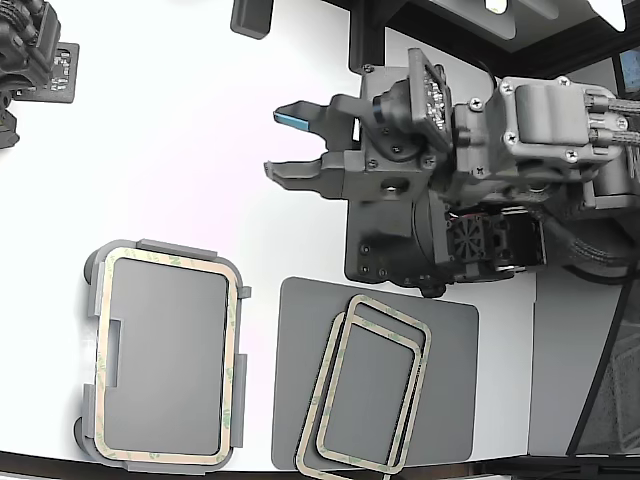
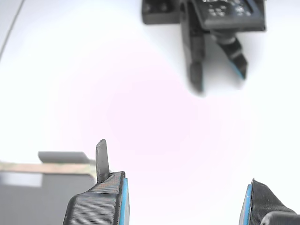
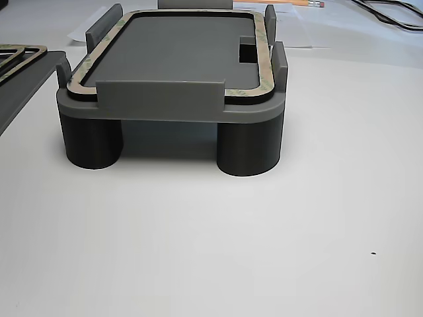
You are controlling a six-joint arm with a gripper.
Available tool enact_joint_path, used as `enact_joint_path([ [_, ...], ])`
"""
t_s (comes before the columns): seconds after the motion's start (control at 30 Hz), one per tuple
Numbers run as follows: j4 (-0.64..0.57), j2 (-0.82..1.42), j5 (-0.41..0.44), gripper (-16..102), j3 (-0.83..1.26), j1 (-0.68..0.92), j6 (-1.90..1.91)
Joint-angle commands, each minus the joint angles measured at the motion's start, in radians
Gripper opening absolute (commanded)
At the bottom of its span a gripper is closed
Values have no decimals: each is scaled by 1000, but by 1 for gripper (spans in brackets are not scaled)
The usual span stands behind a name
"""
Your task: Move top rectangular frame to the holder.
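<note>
gripper (image 1: 290, 143) spread wide, empty, above table (image 1: 180, 120); top rectangular frame (image 1: 372, 395) probably light, thin, flexible: best pinched on one long rail

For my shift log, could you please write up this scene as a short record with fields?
holder: grey tray at the exterior view's left, raised on round legs in the other view
frame in holder: one tan frame lies inside the tray's edge tabs
mat: dark flat mat to the exterior view's right of the holder
frames on mat: two stacked frames, slightly offset
claw: claw open, empty, over bare white table, apart from holder and mat
second arm: partly seen at the exterior view's top left
</note>
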Motion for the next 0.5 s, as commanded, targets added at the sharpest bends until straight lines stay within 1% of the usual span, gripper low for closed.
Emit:
enact_joint_path([
  [0.0, -29, 147, -54, 100, 112, -71, -81],
  [0.13, -15, 279, -89, 100, 245, -115, -107],
  [0.23, 37, 364, -103, 100, 305, -127, -103],
  [0.3, 63, 407, -103, 100, 336, -127, -94],
  [0.4, 71, 486, -100, 100, 411, -127, -94],
  [0.47, 71, 506, -83, 100, 428, -129, -72],
])
